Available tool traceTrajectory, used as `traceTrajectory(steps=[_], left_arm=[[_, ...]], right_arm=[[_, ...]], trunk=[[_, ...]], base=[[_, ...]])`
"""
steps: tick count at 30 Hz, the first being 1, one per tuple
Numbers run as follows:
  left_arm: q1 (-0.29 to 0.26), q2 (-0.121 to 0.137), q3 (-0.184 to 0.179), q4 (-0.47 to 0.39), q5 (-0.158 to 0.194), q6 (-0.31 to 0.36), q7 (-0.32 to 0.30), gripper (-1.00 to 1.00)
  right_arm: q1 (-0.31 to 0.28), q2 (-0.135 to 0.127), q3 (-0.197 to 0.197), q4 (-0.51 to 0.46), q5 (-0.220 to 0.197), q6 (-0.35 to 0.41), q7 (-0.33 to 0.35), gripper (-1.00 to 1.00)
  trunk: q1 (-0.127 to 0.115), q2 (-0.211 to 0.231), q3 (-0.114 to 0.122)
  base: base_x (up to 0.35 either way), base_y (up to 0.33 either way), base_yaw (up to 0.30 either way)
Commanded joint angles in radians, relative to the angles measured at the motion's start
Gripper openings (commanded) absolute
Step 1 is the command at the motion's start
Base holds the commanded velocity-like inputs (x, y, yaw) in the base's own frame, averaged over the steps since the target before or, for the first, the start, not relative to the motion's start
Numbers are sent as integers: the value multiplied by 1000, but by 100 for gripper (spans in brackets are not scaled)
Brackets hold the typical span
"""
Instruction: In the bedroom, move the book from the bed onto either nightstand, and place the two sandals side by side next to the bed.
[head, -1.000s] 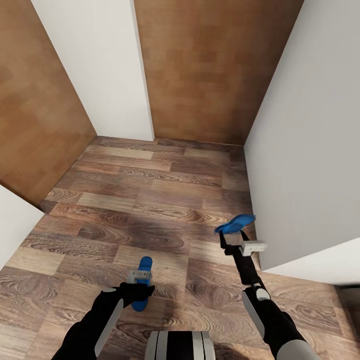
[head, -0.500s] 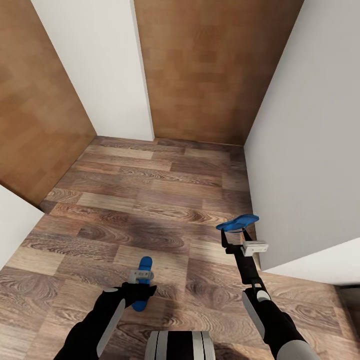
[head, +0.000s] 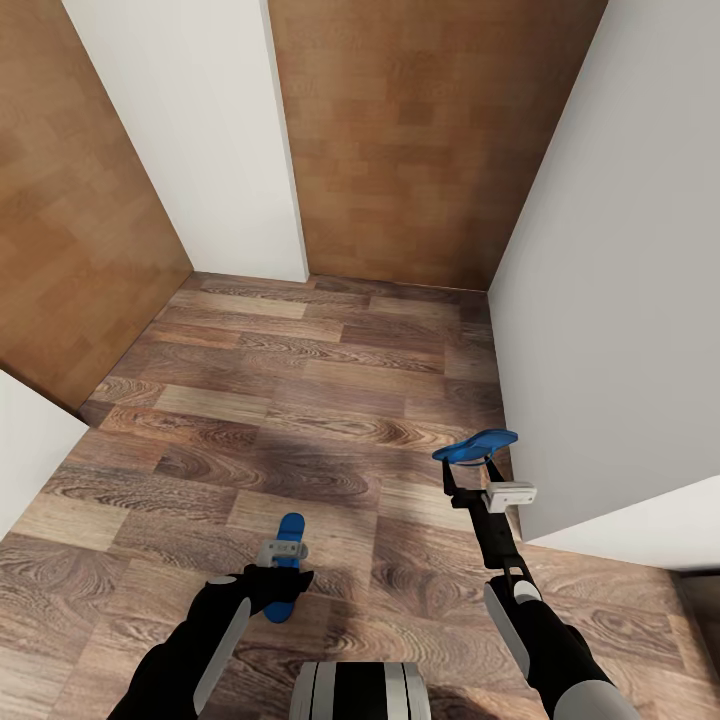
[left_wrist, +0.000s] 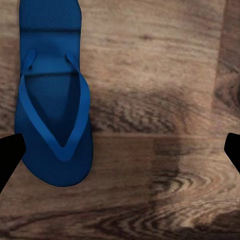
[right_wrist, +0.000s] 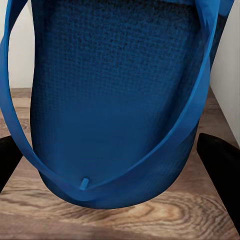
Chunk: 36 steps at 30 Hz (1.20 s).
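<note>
We carry one sandal (head: 477, 445) in right gripper (head: 468, 474), fingers either side of sole, sandal raised off floor (head: 300, 400) near white wall (head: 620, 300). Second sandal (left_wrist: 52, 100) flat on floor beneath left gripper (head: 283, 560); left fingers spread wide, holding nothing. Bed, book, nightstand: out of frame. To do well: we keep right grip firm and sandal level, and mind wall while turning.

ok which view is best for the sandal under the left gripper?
Left wrist view: the left sandal lies flat on the floor, strap and nearly the whole outline visible. The head view shows it small, partly covered by the left gripper. The right wrist view shows the other sandal.
</note>
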Motion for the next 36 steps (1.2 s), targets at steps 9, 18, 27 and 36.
traceTrajectory(steps=[9, 18, 27, 36], left_arm=[[0, 0, 0, -1, 6, 5, 0, 100], [0, 0, 0, -1, 5, 5, 0, 100], [0, 0, 2, -1, 4, 4, 0, 100], [0, 1, 6, -3, 7, -48, 215, 100]], right_arm=[[0, -1, 3, 1, -11, -3, 7, -100], [0, -1, 3, 1, -11, -3, 7, -100], [0, -1, 3, 1, -11, -3, 7, -100], [0, -1, 3, 3, -11, -3, 7, -100]], trunk=[[0, 0, -1], [3, -2, -32], [7, -4, -62], [7, -4, -62]], base=[[0, 0, 0], [0, 0, 0], [0, 0, 0], [0, 0, 0]])
